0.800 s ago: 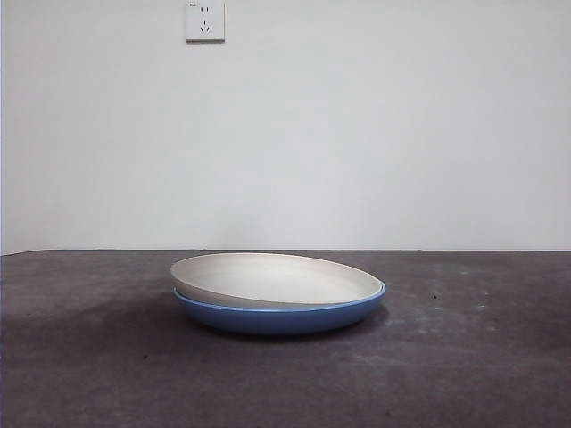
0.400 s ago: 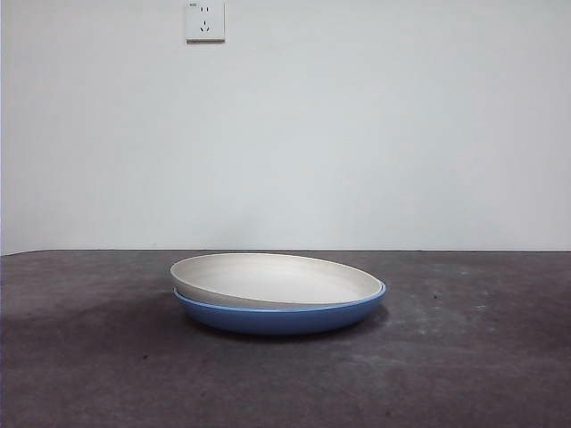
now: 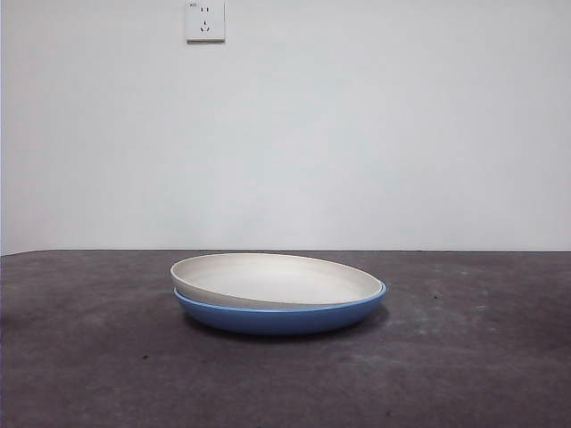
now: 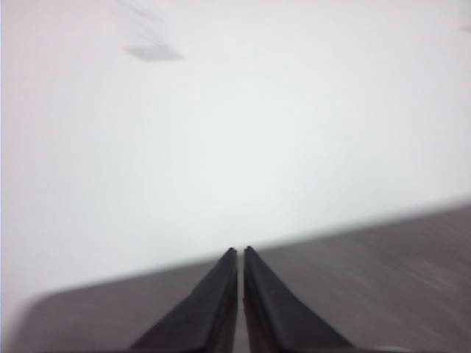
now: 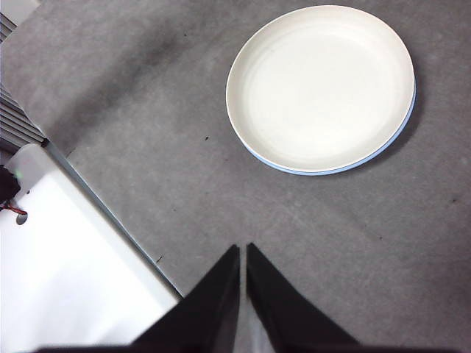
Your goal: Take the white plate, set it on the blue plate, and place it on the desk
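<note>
I am seeing the white plate [image 3: 272, 278] sitting inside the blue plate [image 3: 281, 316], the pair resting on the bench [image 3: 89, 357] near its middle in the front view. The white plate is lying slightly off-centre and tilted: its rim is riding higher on one side, while on the other the blue rim is showing as a thin crescent beside it. From the right wrist view, the white plate [image 5: 321, 87] is covering nearly all of the blue plate [image 5: 401, 129], with only a narrow blue arc peeking out along one edge.

Neither arm is appearing in the front view. I am reading the right gripper [image 5: 242, 254] as pressed together, its jaws almost touching, hanging well apart from the plates over bare bench [image 5: 147, 110] and gripping nothing. The left gripper [image 4: 240, 256] is likewise pressed together and empty, pointing toward a pale wall [image 4: 235, 110], with a blurred strip of dark bench below it. A wall socket [image 3: 204, 20] is sitting high on the wall behind the plates.
</note>
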`<state>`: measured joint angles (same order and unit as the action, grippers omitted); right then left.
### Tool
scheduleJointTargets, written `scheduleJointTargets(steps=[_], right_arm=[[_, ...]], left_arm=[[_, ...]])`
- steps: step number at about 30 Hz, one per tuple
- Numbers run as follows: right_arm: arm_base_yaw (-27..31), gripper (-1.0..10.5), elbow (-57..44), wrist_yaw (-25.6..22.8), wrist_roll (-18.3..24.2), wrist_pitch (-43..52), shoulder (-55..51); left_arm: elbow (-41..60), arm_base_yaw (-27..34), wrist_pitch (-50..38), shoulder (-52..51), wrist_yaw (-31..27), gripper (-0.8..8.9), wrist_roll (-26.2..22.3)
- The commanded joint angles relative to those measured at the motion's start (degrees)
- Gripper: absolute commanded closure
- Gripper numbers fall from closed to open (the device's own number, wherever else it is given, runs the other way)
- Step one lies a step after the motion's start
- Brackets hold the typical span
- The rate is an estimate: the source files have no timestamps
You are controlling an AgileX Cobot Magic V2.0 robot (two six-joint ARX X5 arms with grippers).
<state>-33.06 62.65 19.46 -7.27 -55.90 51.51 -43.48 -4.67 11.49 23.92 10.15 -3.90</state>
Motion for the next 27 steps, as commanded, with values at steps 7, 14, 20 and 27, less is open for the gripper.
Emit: scheduleJointTargets(steps=[7,14,20,27], right_arm=[[-0.5,9.4,0.9,0.0,0.7,0.6,0.4],[-0.5,9.4,0.9,0.0,0.7,0.6,0.4],[-0.5,9.4,0.9,0.0,0.7,0.6,0.4],[-0.5,9.4,0.9,0.0,0.7,0.6,0.4]], left_arm=[[16.4,4.1,-3.8,-11.6,-4.9,7.99,-2.6],[28.5,4.4,-3.8,-16.8,-4.9,7.99,-2.5],[35.9,4.4,-3.8,-20.7,-4.9,7.99,-2.5],[40.7,4.4,-3.6,-23.8,-5.2,7.99,-2.5]])
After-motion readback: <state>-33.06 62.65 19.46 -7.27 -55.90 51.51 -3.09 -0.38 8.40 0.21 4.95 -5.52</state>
